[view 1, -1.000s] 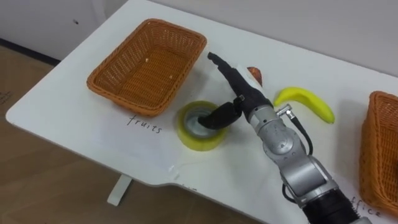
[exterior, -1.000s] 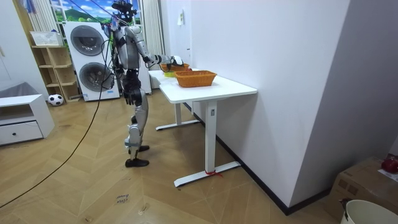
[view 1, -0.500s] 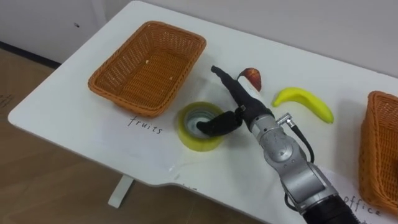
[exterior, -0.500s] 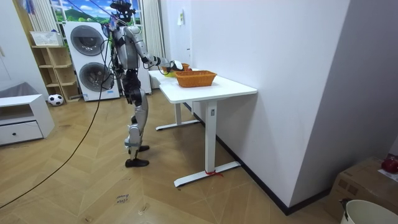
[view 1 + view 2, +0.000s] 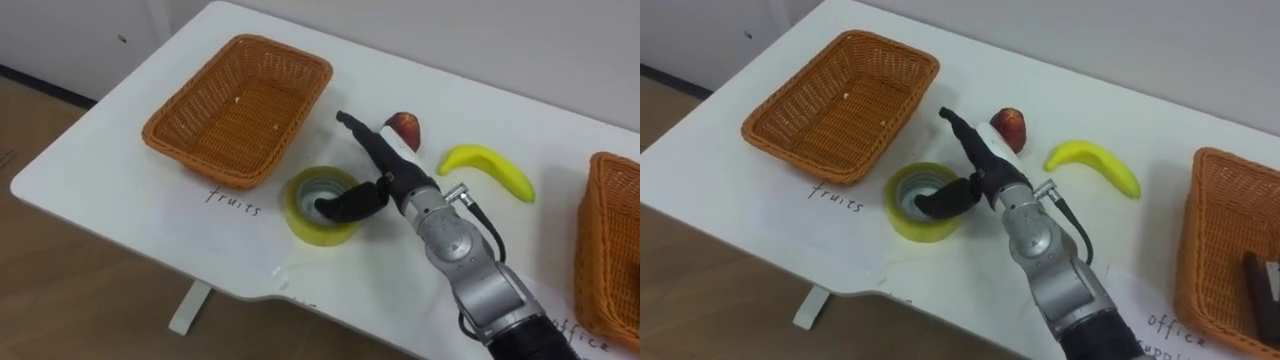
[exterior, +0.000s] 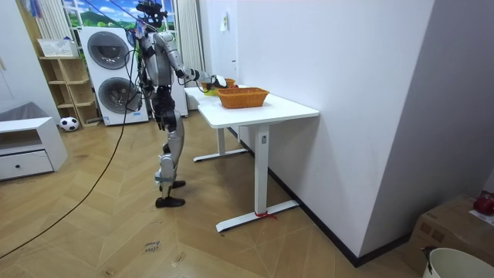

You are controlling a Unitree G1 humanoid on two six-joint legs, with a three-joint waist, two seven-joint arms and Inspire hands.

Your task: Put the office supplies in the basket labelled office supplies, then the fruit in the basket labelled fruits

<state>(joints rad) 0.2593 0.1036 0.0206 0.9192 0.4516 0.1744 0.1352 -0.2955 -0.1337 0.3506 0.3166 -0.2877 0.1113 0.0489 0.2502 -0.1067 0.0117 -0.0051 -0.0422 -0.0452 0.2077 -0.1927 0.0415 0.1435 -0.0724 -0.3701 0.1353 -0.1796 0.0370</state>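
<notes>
A yellow tape roll (image 5: pixel 322 203) lies flat on the white table (image 5: pixel 120 180), just in front of the empty wicker basket (image 5: pixel 190 165) labelled fruits. My right hand (image 5: pixel 388 168) hovers over the roll's right side. Its fingers stretch straight toward the basket, and its thumb dips into the roll's hole without pinching the wall. Just behind the hand sits a red apple (image 5: pixel 406 128), with a yellow banana (image 5: pixel 490 168) to its right. The office basket (image 5: pixel 592 210) stands at the far right and holds a dark item (image 5: pixel 1260 285). My left hand (image 6: pixel 160 117) hangs by my hip in the room view.
I stand at the long side of the table, near its end by the washing machines (image 6: pixel 108 69). The table's front edge (image 5: pixel 300 300) runs close below the roll. Handwritten labels on the tabletop mark each basket.
My right hand has drawn back a little toward me, baring the apple behind it. Its thumb stays in the roll's hole. The roll has not moved.
</notes>
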